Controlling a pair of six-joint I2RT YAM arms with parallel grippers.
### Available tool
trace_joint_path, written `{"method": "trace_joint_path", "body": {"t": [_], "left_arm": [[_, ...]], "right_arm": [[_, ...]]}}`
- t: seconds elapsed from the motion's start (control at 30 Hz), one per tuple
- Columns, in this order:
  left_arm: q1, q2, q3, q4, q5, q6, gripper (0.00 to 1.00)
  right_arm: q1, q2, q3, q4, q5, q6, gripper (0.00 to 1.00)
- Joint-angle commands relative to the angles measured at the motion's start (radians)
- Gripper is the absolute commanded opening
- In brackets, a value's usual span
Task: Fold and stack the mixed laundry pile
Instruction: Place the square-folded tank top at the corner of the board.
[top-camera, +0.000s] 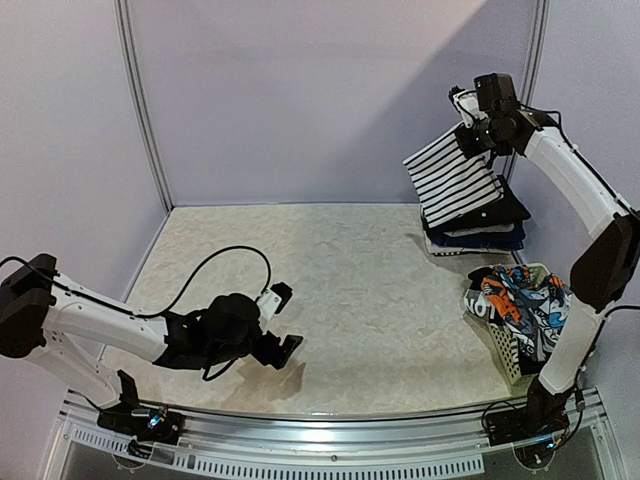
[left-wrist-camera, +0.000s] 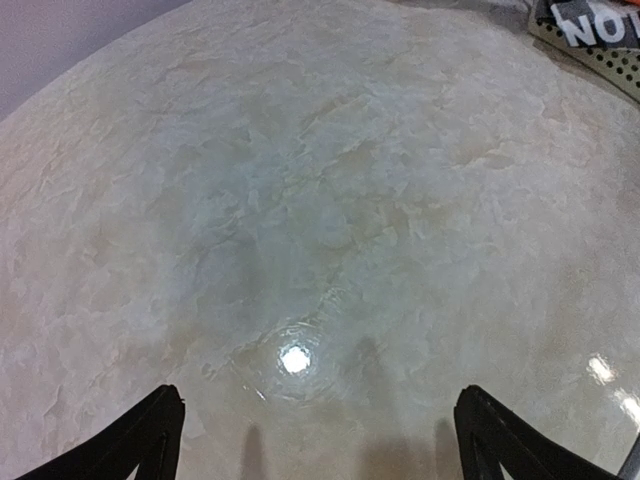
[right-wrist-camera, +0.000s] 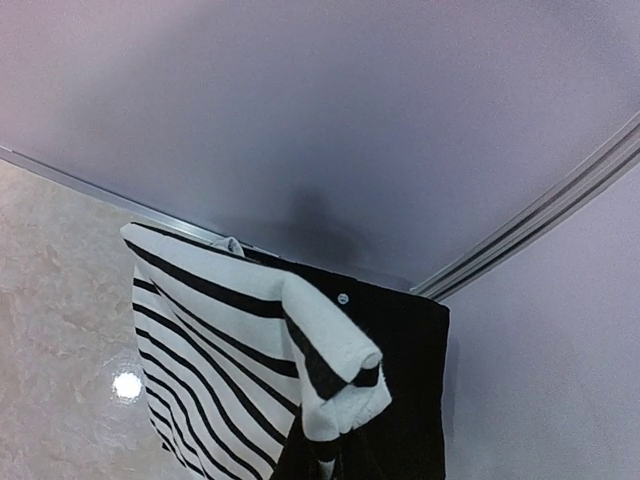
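Your left gripper (top-camera: 283, 322) hovers at 7 o'clock, jaws spread over the table (top-camera: 380, 290); at 4 o'clock the printed garment (top-camera: 515, 300) fills the lattice basket (top-camera: 512, 362), and at 2 o'clock your right gripper (top-camera: 470, 140) pinches the striped shirt (top-camera: 455, 180) above the folded stack (top-camera: 480, 235).

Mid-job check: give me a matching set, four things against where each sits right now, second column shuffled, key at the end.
1. striped garment
2. graphic print garment
3. left claw
4. dark folded stack

A. open, over bare table
B. in the white basket
C. hanging from the right claw
D. lying at the table's far right corner

Pairs: 1-C, 2-B, 3-A, 4-D.
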Motion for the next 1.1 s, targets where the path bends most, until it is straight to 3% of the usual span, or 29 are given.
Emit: {"method": "trace_joint_path", "body": {"t": [0.0, 1.07], "left_arm": [[-0.005, 0.025, 0.016, 0.003, 0.004, -0.008, 0.96], [-0.005, 0.111, 0.074, -0.022, 0.004, -0.021, 0.96]], "right_arm": [[-0.044, 0.053, 0.058, -0.003, -0.016, -0.017, 0.0], [-0.212, 0.339, 0.07, 0.33, 0.054, -0.242, 0.0]]}}
